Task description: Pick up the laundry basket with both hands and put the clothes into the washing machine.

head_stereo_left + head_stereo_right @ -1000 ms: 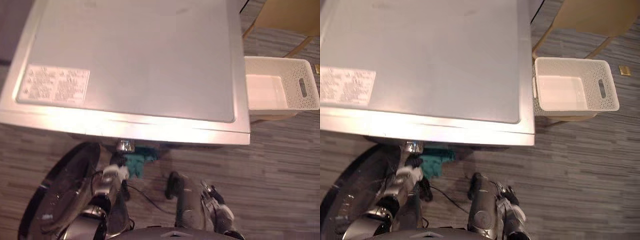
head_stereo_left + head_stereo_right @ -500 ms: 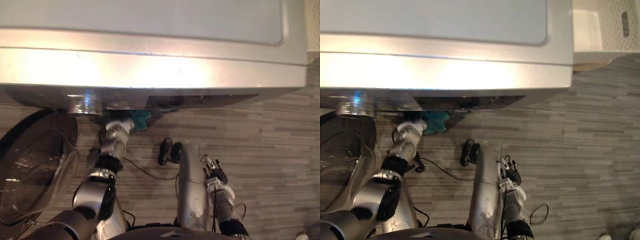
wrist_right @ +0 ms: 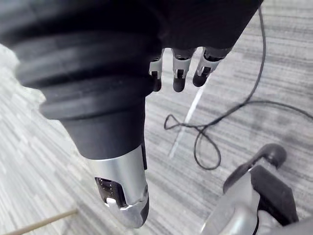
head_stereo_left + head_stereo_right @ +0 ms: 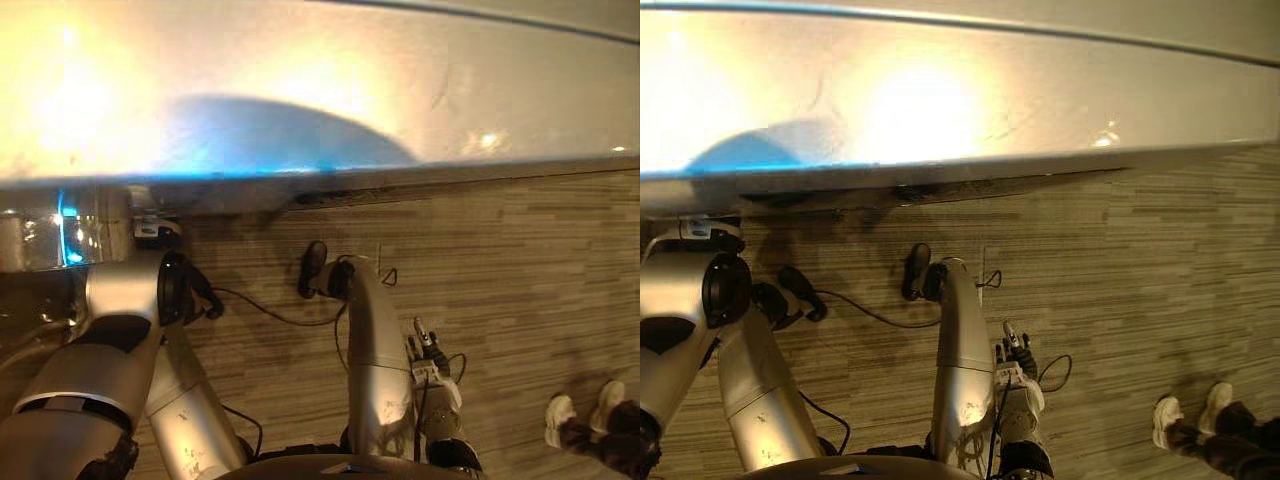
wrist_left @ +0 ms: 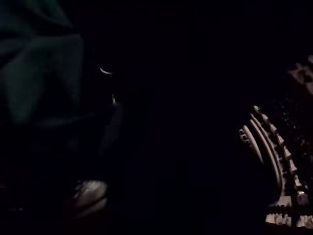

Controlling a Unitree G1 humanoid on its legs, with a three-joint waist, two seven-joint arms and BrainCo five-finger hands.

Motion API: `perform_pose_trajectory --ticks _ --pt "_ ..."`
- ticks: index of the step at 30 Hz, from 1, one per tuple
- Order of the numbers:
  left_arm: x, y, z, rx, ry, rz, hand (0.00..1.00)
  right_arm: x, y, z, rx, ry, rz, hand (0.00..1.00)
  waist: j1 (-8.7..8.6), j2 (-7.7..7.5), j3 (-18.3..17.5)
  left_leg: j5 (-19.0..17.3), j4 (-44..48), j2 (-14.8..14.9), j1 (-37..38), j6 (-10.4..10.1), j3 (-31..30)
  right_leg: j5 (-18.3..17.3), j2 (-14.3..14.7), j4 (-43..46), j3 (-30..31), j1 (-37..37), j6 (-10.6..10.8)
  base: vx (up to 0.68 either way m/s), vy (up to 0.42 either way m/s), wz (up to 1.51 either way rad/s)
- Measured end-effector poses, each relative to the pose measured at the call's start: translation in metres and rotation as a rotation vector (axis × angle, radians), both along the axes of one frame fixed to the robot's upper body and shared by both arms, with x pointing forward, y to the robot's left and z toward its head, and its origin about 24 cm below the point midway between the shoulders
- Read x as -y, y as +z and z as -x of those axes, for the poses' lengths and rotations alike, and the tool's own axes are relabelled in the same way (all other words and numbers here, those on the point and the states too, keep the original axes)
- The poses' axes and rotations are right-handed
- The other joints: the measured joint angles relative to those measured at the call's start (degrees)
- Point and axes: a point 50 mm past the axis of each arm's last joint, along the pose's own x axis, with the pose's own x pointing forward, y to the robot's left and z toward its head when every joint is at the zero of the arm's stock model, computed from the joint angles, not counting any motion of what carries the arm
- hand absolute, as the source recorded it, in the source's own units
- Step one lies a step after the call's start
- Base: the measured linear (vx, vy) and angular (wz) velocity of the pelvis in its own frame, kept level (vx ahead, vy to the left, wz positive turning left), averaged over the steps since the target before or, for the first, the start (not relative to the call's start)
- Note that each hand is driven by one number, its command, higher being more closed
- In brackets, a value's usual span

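Left wrist view: very dark, so little can be read.
Cloth (image 5: 29, 73): dark green, a folded mass in the dark. Whether it touches the left hand (image 5: 90, 192) cannot be told. Its long axis and heading cannot be told.
Left hand: spread, closed or pinching cannot be told in this dark.
Left arm (image 4: 125, 300): comes in from the lower left and reaches forward. Its far end goes under the machine's front lip.
Machine (image 4: 320, 90): pale top with strong glare. Its long front edge runs side to side across both eye views, a little higher toward the right. The front faces the robot.
Floor (image 4: 1160, 260): striped grey-brown planks before the machine.
Right hand (image 4: 1012, 352): hangs low over the floor, well apart from the machine. Its fingers (image 3: 178, 73) are straight and relaxed, side by side. The thumb (image 3: 124, 200) stands apart from them. It holds nothing.
Shoes (image 4: 580, 415): a person's pale pair on the floor at far right, well apart from the right hand.
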Motion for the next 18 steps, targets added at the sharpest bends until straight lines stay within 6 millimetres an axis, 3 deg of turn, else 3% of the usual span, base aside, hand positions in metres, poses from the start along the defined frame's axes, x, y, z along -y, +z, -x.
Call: perform_pose_trajectory --ticks 6,7,10,12,14,18 --pt "0.021 0.019 0.002 0.022 -0.012 -0.183 1.0 0.001 -0.003 0.003 -0.009 -0.008 -0.044 0.0 -0.04 -1.0 0.1 0.3 1.0 -0.9 -1.5 0.6 0.1 0.3 -0.9 1.4 0.9 -1.9 0.0 -0.08 -0.059 0.05" --pt "0.024 0.022 0.003 0.028 -0.008 -0.208 0.0 0.003 -0.003 0.004 -0.005 -0.021 -0.047 0.0 0.02 -1.0 0.1 0.4 1.1 -1.0 -1.7 0.7 0.1 0.4 -1.0 1.5 0.9 -2.1 0.0 -0.08 -0.051 0.02" --pt "0.033 0.024 0.005 0.031 0.106 -0.492 0.0 0.009 0.005 0.004 0.053 -0.035 -0.034 0.0 0.0 -1.05 0.1 0.3 1.6 -1.1 -2.0 1.0 0.0 0.5 -1.2 1.8 1.0 -2.2 0.1 -0.06 -0.044 0.01" --pt "0.046 0.023 0.005 0.025 0.28 -0.922 0.0 0.01 0.01 0.001 0.096 -0.022 -0.023 0.0 -0.15 -1.05 0.1 0.3 1.8 -1.4 -2.0 1.0 -0.1 0.5 -1.5 2.0 1.0 -2.2 0.2 -0.06 -0.049 0.04" --pt "0.056 0.018 0.004 0.019 0.351 -1.145 0.0 0.009 0.01 0.001 0.111 -0.008 -0.023 0.0 -0.17 -1.06 0.1 0.3 1.8 -1.8 -2.1 1.1 -0.1 0.5 -1.9 2.1 1.0 -2.2 0.2 -0.06 -0.054 0.08" --pt "0.071 0.014 0.004 0.026 0.448 -1.414 0.0 0.005 0.009 0.0 0.126 0.018 -0.027 0.0 -0.06 -1.1 0.1 0.4 1.8 -2.0 -2.6 1.2 -0.5 0.6 -2.1 2.0 0.7 -2.1 0.3 -0.05 -0.046 0.05"
